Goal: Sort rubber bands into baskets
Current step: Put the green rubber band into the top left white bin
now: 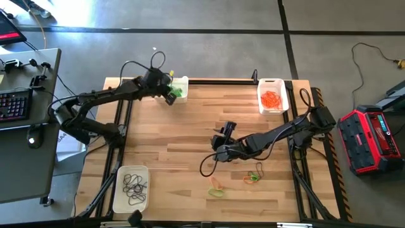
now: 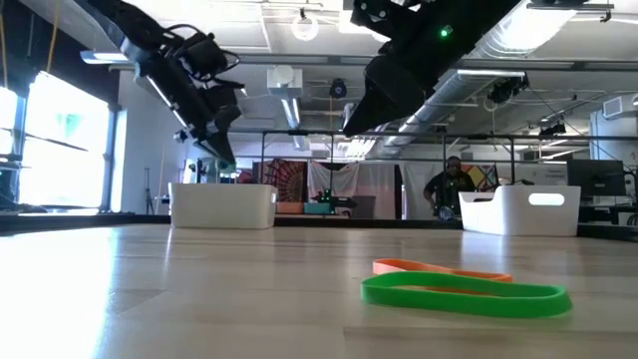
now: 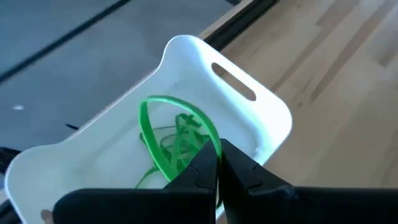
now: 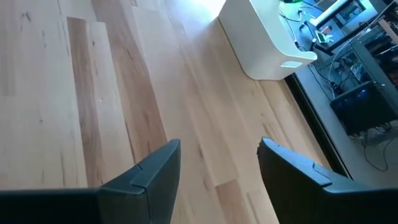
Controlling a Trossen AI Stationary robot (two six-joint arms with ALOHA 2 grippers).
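Status: sorting is well advanced but not complete.

Left gripper [image 3: 219, 163]: positioned over the white rectangular plastic basket holding green bands [image 1: 180, 88], at the upper centre-left of the high view. Its fingers are clenched on a green rubber loop [image 3: 163, 134], which hangs above the green bands already lying in that basket. This band is judged ready for release; it is not yet deposited.

Right gripper [image 4: 219, 163]: positioned over bare wooden table top [image 1: 190, 133] near the centre of the high view. Its fingers are spread apart and nothing sits between them.

Sorted so far, as the high view shows:
- Green basket, upper centre-left: several green bands inside.
- White plastic basket of orange bands [image 1: 272, 96], upper right of the table: a cluster of orange loops inside.
- White plastic basket of dark bands [image 1: 131, 189], lower left of the table: a pile of dark loops inside.

Remaining on the table, lower centre-right of the high view, near the right gripper:
- A green loop with an orange loop just beside it [image 1: 216, 188]; in the low view they lie in the lower right foreground, the orange one behind the green.
- A second small group of orange and green loops [image 1: 254, 177], slightly right of the first.

A dark band lies among these loose loops, beside the second group.

Judgement: a handful of bands are left to pick up.
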